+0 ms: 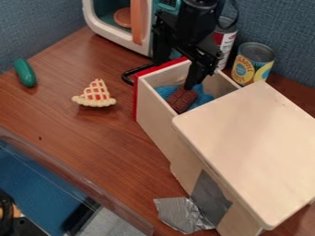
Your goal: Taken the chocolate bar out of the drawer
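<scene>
Well, black tool (pixel 190 86) at chocolate bar (pixel 182 100), inside open wooden drawer (pixel 154 115)

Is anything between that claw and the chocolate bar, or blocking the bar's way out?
Nothing visible separates the gripper from the chocolate bar; its tip is right at the bar. The walls of the open drawer rise around it, so the way out is probably up and over them.

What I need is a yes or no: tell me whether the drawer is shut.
No, the drawer is pulled out from the wooden box, with the chocolate bar visible inside.
</scene>
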{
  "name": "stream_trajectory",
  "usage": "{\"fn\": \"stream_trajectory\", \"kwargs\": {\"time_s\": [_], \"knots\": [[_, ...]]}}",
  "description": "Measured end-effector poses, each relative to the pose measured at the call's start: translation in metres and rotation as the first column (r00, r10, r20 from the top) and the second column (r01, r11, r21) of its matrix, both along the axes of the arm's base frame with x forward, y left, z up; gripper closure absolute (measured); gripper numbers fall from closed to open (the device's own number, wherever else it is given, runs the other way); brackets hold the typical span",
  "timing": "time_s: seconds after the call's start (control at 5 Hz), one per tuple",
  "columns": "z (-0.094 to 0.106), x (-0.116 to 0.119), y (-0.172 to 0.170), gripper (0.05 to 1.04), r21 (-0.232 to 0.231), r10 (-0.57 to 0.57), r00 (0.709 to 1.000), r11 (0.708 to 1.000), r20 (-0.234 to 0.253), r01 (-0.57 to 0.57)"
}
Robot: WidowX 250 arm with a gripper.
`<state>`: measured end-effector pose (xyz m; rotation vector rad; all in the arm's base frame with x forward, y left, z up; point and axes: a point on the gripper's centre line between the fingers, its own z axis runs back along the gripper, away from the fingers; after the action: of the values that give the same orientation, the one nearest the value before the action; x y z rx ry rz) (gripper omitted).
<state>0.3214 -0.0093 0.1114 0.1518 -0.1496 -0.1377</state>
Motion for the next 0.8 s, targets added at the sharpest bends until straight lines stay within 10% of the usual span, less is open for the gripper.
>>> {"fn": "stream_trajectory", "kwargs": {"time_s": [0.8], "knots": [[-0.035, 0.013, -0.02, 0.084, -0.06, 0.145, 0.987, 0.988, 0.066, -0.141]]}}
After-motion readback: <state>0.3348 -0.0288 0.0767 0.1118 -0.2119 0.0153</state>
